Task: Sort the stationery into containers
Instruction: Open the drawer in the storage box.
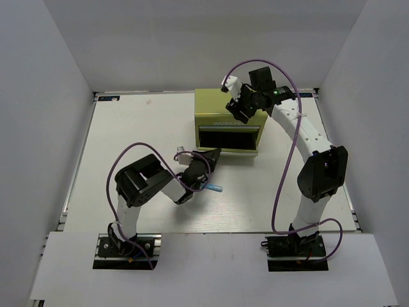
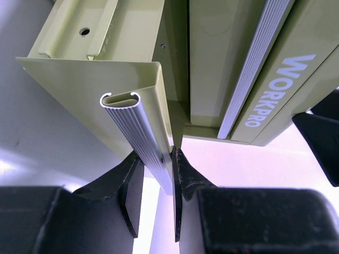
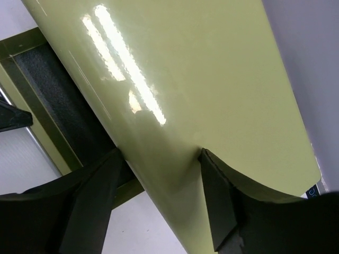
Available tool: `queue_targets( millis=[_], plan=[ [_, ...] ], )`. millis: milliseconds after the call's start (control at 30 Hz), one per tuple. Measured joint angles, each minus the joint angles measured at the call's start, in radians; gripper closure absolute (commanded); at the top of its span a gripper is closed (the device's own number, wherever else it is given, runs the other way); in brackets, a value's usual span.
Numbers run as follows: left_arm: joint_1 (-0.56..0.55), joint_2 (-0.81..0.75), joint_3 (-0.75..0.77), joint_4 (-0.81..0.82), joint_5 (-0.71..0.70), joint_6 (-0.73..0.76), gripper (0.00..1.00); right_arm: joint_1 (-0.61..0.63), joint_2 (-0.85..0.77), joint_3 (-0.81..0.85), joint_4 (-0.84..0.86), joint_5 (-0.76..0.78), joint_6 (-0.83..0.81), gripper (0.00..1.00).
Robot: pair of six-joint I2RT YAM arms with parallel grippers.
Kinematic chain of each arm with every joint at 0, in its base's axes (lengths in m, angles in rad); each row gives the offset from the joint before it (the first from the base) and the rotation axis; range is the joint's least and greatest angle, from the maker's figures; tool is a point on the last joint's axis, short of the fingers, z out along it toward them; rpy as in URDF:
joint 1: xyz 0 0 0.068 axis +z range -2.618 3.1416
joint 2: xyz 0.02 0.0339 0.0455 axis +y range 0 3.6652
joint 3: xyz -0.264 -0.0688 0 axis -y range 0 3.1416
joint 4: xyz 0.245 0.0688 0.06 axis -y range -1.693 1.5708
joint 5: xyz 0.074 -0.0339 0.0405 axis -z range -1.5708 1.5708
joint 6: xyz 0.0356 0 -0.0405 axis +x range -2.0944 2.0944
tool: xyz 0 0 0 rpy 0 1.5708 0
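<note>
The olive-green box [image 1: 220,105] stands at the back of the table, its lower drawer [image 1: 228,137] pulled out toward me. My left gripper [image 1: 209,157] is shut on the drawer's ribbed silver handle [image 2: 140,132], which sits between its fingers [image 2: 183,180]. My right gripper [image 1: 241,112] is on top of the box [image 3: 201,79]. Its jaws stand open and straddle the upper front edge, with one fingertip [image 3: 214,201] against the top. A light blue marker [image 1: 215,188] lies on the table beside the left forearm. Any other stationery is hidden.
White walls close in the table at the back and on both sides. The drawer's dark lined inside [image 3: 53,90] shows below the box's edge. Purple cables loop over both arms. The left arm's elbow [image 1: 137,179] hangs over the near-left of the table.
</note>
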Motion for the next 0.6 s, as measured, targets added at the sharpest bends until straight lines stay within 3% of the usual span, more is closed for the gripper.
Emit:
queue_targets(
  millis=[133, 200, 367, 600],
  plan=[
    [-0.005, -0.034, 0.001, -0.069, 0.001, 0.000, 0.60, -0.002, 0.003, 0.000, 0.002, 0.016, -0.001, 0.20],
    [-0.006, -0.059, 0.003, -0.122, 0.004, 0.016, 0.45, -0.003, 0.004, 0.000, 0.004, 0.017, -0.003, 0.16],
    [-0.011, -0.116, 0.006, -0.232, 0.011, 0.061, 0.28, -0.004, -0.007, -0.018, 0.012, 0.012, -0.005, 0.12],
    [-0.012, -0.188, 0.018, -0.335, 0.039, 0.105, 0.27, -0.007, -0.104, -0.118, 0.001, -0.019, -0.005, 0.11]
  ],
)
